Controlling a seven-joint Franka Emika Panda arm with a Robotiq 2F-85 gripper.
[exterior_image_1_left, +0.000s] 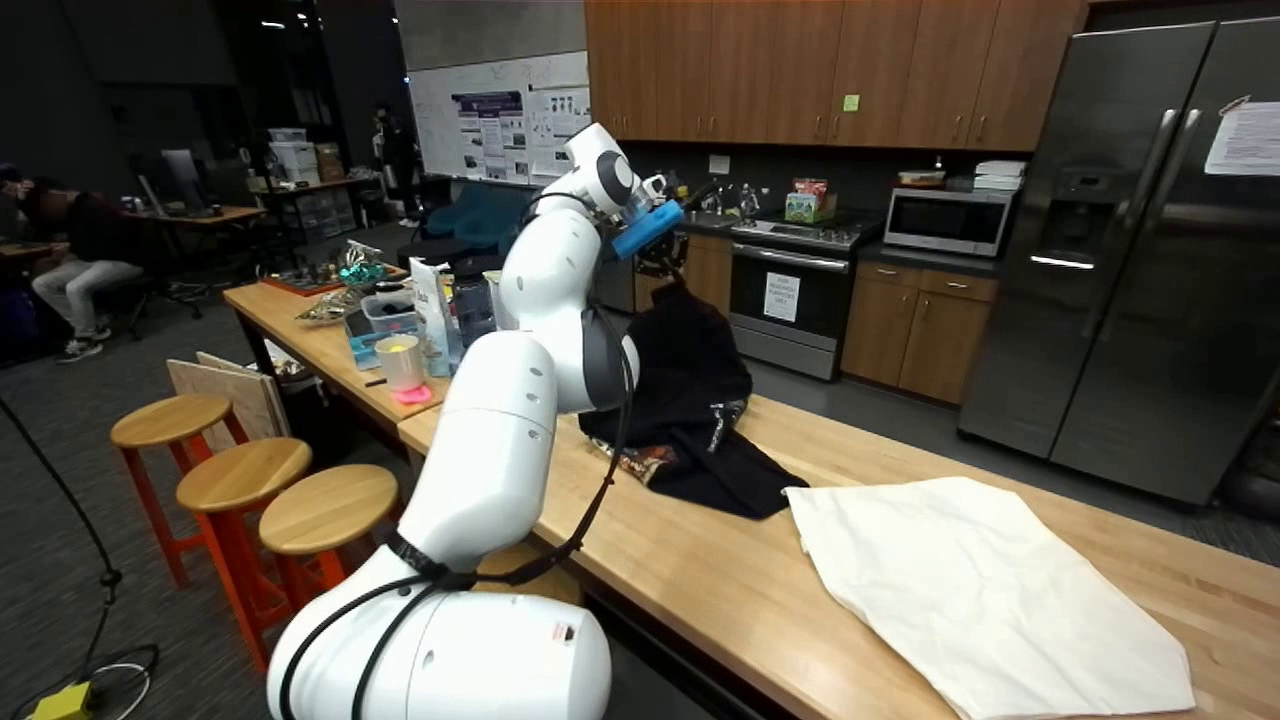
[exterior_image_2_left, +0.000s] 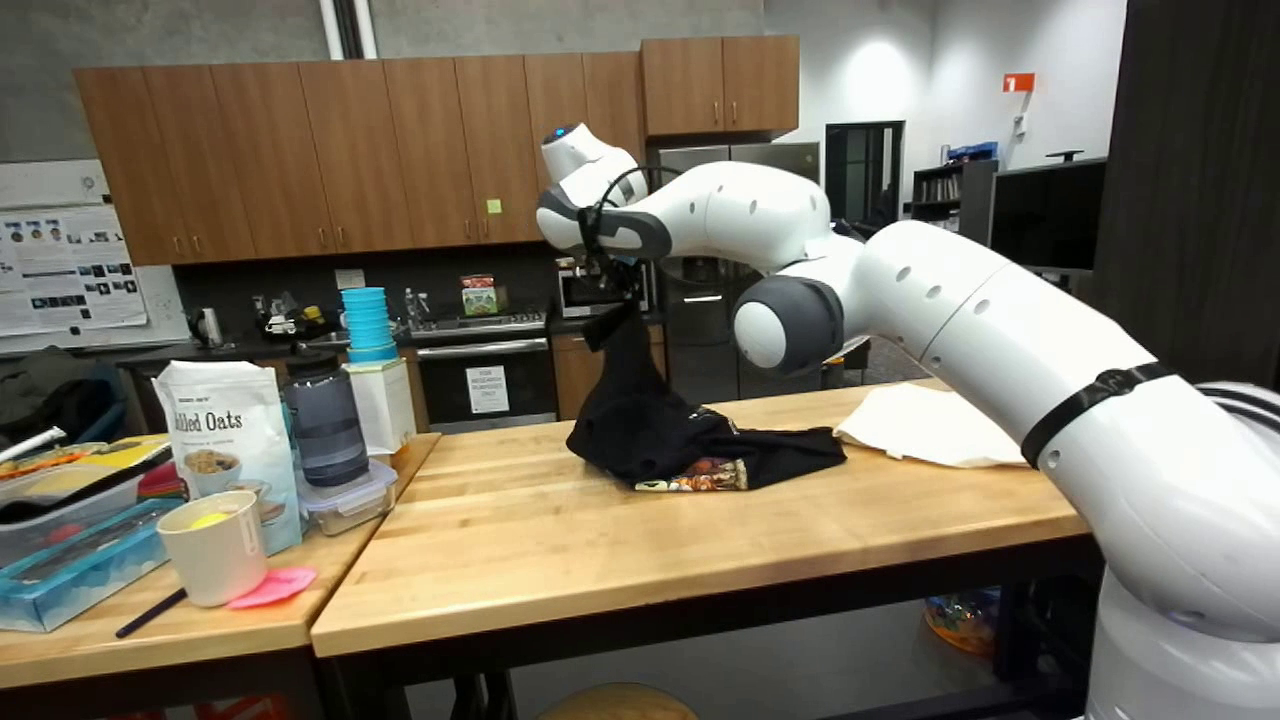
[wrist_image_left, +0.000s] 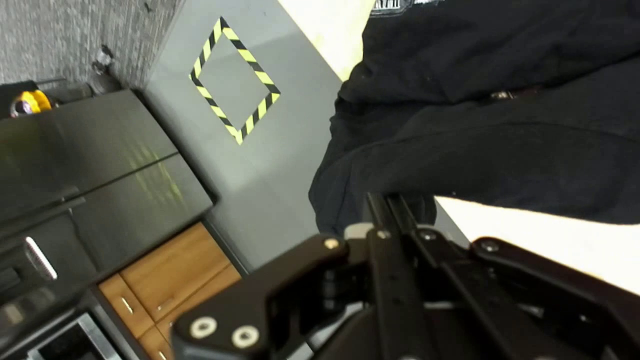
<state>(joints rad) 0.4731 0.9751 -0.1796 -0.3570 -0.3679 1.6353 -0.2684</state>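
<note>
A black garment (exterior_image_1_left: 690, 350) with printed patches lies bunched on the wooden table, part of it pulled up into a tall peak. At the top of that peak is my gripper (exterior_image_2_left: 622, 288), shut on the cloth. In the wrist view the gripper (wrist_image_left: 386, 197) has its two fingers close together, their tips against the dark fabric (wrist_image_left: 475, 155). How much cloth sits between them is hard to see, black on black. A colourful print (exterior_image_2_left: 705, 475) shows on the garment's lower edge. Beside the garment a cream cloth (exterior_image_1_left: 980, 590) lies flat, close to a black corner.
The wooden table (exterior_image_2_left: 520, 540) meets a second table carrying an oats bag (exterior_image_2_left: 225, 440), a mug (exterior_image_2_left: 213, 548), a dark bottle (exterior_image_2_left: 326, 420) and a stack of blue cups (exterior_image_2_left: 367, 322). Stools (exterior_image_1_left: 330, 508) stand alongside. Beyond are a stove (exterior_image_1_left: 785, 300) and a fridge (exterior_image_1_left: 1120, 250).
</note>
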